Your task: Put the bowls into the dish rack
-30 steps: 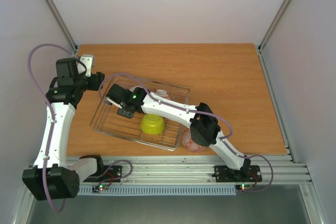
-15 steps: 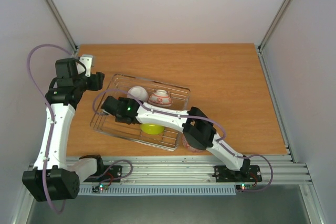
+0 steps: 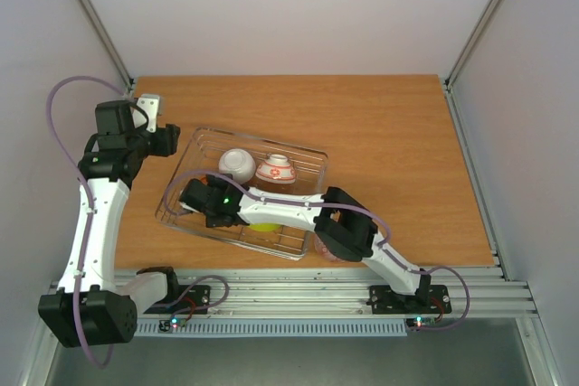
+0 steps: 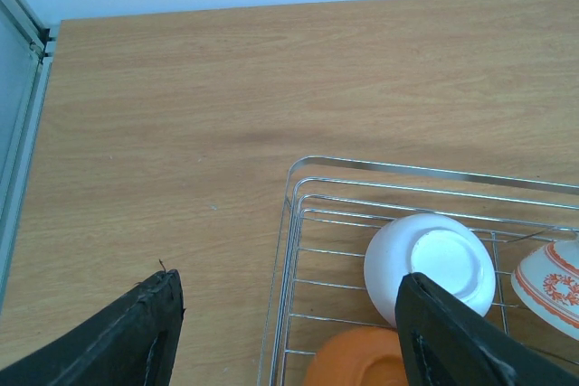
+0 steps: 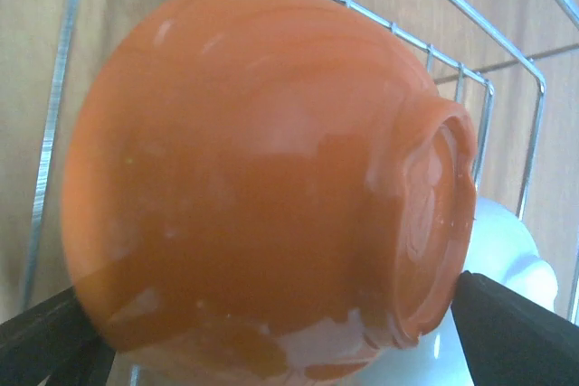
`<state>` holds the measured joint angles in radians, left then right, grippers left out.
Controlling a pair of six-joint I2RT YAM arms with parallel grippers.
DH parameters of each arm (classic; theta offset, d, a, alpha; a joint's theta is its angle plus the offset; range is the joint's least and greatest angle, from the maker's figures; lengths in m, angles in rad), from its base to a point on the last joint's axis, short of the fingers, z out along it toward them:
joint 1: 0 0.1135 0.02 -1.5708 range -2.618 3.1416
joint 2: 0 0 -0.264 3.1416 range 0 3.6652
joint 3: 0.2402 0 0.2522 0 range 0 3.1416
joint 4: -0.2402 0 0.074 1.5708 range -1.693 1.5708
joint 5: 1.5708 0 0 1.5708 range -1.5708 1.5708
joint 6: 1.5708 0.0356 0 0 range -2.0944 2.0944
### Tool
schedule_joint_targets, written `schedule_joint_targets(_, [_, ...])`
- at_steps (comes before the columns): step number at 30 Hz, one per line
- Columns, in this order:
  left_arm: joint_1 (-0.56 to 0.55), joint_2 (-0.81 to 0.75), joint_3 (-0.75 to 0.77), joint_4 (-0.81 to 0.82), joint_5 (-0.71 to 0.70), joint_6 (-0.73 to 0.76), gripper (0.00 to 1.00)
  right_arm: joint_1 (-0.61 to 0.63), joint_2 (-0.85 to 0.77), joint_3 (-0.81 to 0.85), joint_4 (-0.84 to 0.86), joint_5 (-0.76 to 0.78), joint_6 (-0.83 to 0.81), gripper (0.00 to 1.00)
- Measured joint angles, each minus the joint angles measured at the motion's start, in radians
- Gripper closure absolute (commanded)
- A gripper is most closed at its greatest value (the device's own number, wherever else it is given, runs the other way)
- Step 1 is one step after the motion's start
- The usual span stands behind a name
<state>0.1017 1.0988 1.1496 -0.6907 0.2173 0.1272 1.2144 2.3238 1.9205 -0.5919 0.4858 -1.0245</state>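
Observation:
The dish rack (image 3: 298, 158) lies left of centre on the table. A plain white bowl (image 3: 237, 164) and a white bowl with red pattern (image 3: 276, 169) sit upside down in its far part. The lime green bowl (image 3: 265, 222) shows partly under my right arm. The orange bowl (image 5: 262, 178) lies tilted against the rack wires, filling the right wrist view. It also shows in the left wrist view (image 4: 357, 363). My right gripper (image 3: 199, 210) is open, its jaws wide on either side of the orange bowl. My left gripper (image 3: 170, 140) is open and empty beside the rack's far left corner.
The blue-and-white bowl with the red-patterned inside (image 3: 327, 249) sits on the table by the rack's near right corner, partly under my right arm's elbow. The table (image 3: 398, 142) is bordered by metal rails and white walls.
My right gripper has moved a little nearer over the rack, uncovering the white and red-patterned bowls. The arm now covers most of the green bowl. The left arm has not moved.

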Motion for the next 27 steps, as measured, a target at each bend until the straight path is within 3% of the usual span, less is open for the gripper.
schedule_joint_targets(11, [0.000, 0.000, 0.000, 0.000, 0.003, 0.000, 0.34, 0.013, -0.148, -0.149, 0.034, -0.103, -0.017, 0.01])
schedule_joint_targets(16, [0.000, 0.000, -0.003, 0.000, 0.003, 0.000, 0.34, 0.016, -0.293, -0.205, 0.042, -0.194, -0.021, 0.02])
schedule_joint_targets(21, [0.000, 0.000, -0.004, 0.000, 0.009, 0.000, 0.34, 0.012, -0.357, -0.206, 0.048, -0.201, 0.010, 0.23])
schedule_joint_targets(27, [0.000, 0.000, -0.004, 0.000, 0.040, 0.000, 0.34, -0.039, -0.451, -0.209, 0.010, -0.155, 0.161, 0.27])
